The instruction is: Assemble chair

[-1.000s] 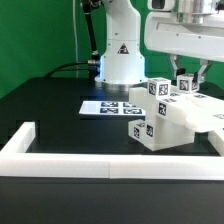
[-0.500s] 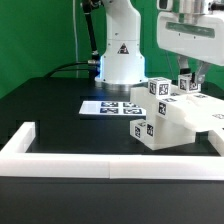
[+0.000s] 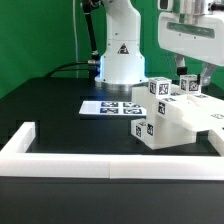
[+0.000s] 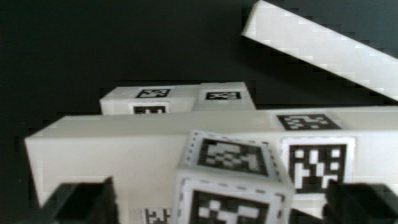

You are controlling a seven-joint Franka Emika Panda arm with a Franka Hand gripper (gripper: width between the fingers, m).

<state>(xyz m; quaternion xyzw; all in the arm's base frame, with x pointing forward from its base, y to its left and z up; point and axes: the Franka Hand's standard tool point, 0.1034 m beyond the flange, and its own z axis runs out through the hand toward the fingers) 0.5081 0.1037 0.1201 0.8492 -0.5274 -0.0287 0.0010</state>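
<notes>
The chair sits on the bench at the exterior view's right, against the white barrier wall, its blocks largely joined. The hand hovers over its top, fingers wide, holding nothing. Remaining parts can't be told.

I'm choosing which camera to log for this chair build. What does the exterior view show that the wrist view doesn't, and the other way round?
Only the exterior view shows the robot's base, the marker board, the full run of the white barrier wall and the gripper above the chair. Only the wrist view shows the tags on the chair parts close enough to make out their patterns. Both show the chair on the black table and part of the wall.
</notes>
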